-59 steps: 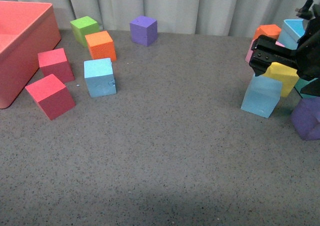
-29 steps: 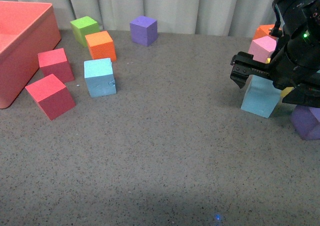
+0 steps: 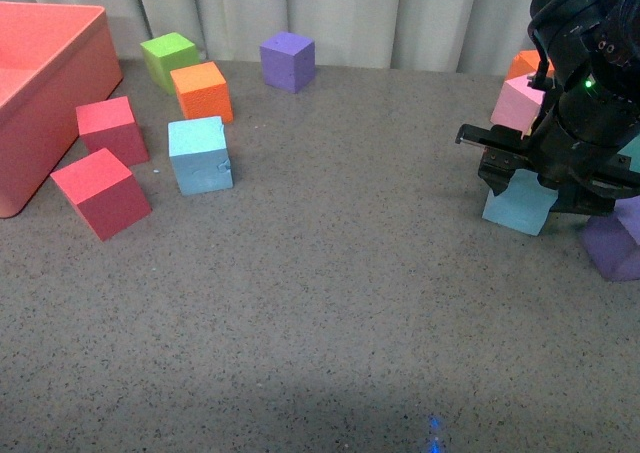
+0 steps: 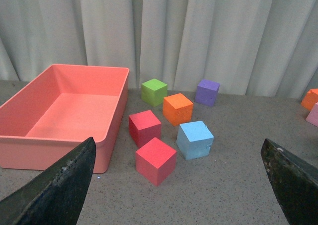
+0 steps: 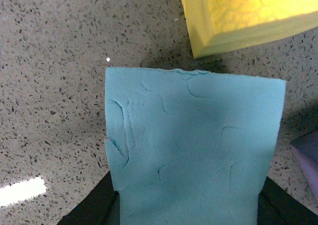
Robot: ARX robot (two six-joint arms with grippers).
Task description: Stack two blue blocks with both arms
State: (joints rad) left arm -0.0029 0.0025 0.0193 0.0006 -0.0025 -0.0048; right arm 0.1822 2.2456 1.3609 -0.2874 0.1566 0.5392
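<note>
Currently: first block being grasped.
Left hand (image 4: 179,185) is open and empty, facing the left blue block (image 3: 200,155) on the table (image 3: 350,303); right hand (image 3: 535,183) is closed on the right blue block (image 3: 520,208), not yet lifted. Next: lift clear of the purple cube (image 3: 612,241), carry leftward.

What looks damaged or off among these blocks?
The left blue block has a small nick on one front edge. The right blue block, held between the fingers of the right gripper, shows shallow creases and dents across its top face. Nothing looks spilled or toppled.
</note>
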